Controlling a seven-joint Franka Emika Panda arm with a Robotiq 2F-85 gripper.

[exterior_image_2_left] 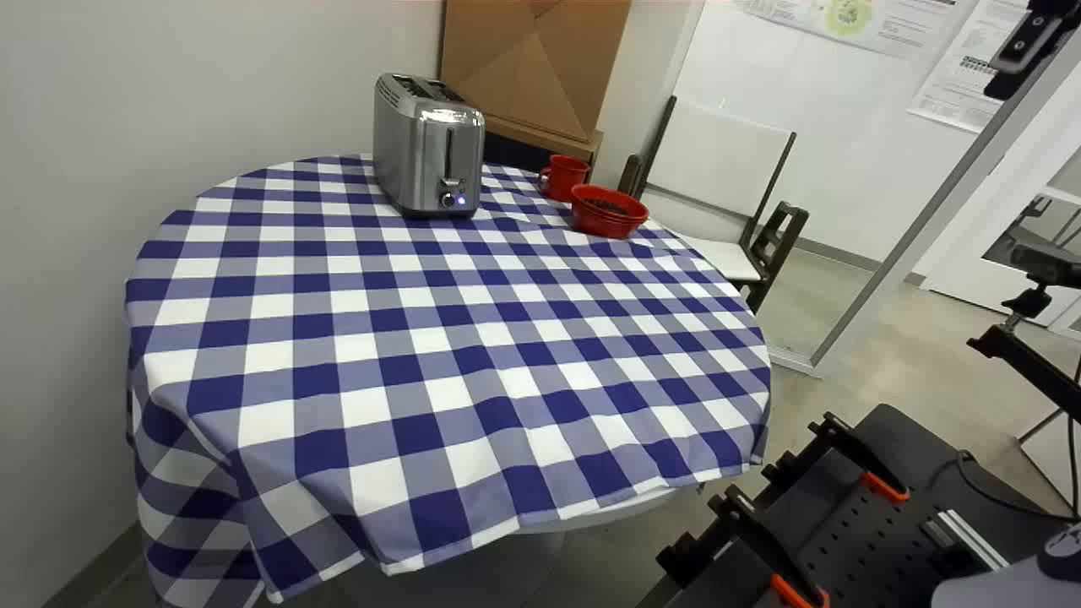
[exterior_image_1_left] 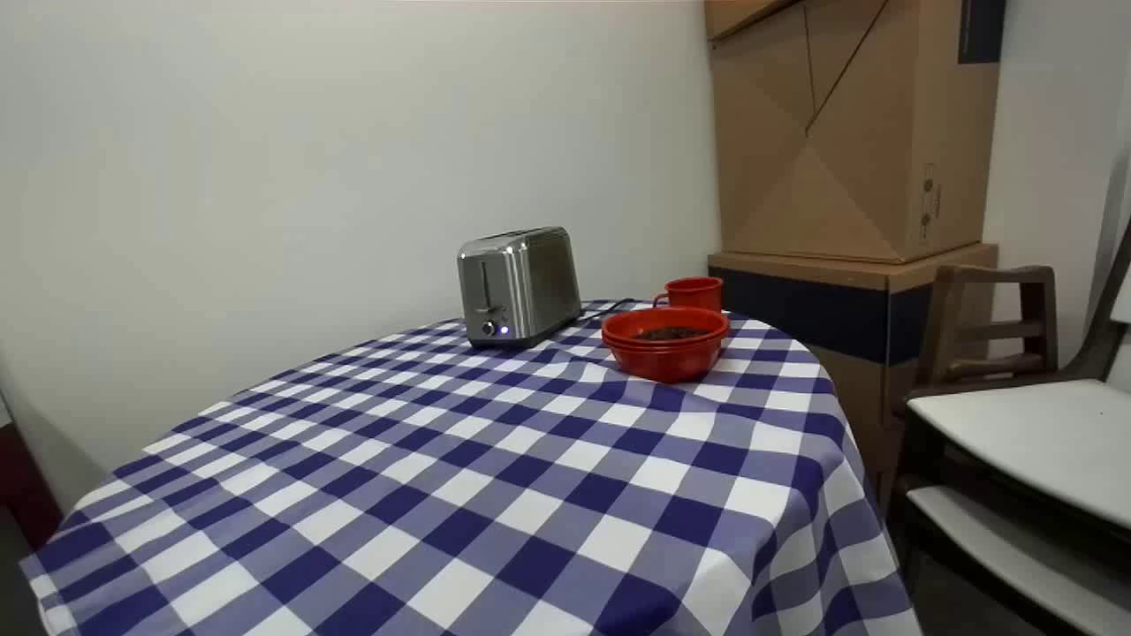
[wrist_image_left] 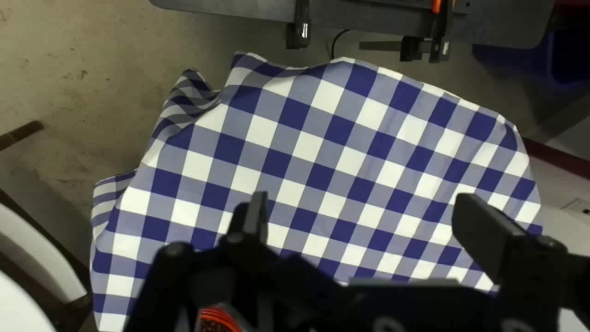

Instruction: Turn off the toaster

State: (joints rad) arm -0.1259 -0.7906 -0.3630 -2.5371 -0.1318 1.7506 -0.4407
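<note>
Standing near the middle of the frame in an exterior view, the toaster [exterior_image_1_left: 519, 287] has a small light [exterior_image_1_left: 504, 330] glowing beside its knob [exterior_image_1_left: 489, 328], and its lever [exterior_image_1_left: 488, 309] sits low in its track, so I judge it is on and the job is not yet done. What is left seems to be everything: reaching the toaster, then working the right control. The wrist view shows the gripper [wrist_image_left: 361, 205], its fingers [wrist_image_left: 479, 235] spread wide apart in the lower part of the frame, nothing held between them, the checked cloth [wrist_image_left: 332, 152] beneath. As for containers, the red bowls [exterior_image_1_left: 667, 360], right of centre and apparently nested, hold dark bits [exterior_image_1_left: 669, 334] too small to name. Just beside them is a red mug [exterior_image_1_left: 695, 294]; I cannot make out its contents. The toaster's slots [exterior_image_2_left: 422, 87] show at the upper left in an exterior view, but whether anything is in them, I cannot tell.
</note>
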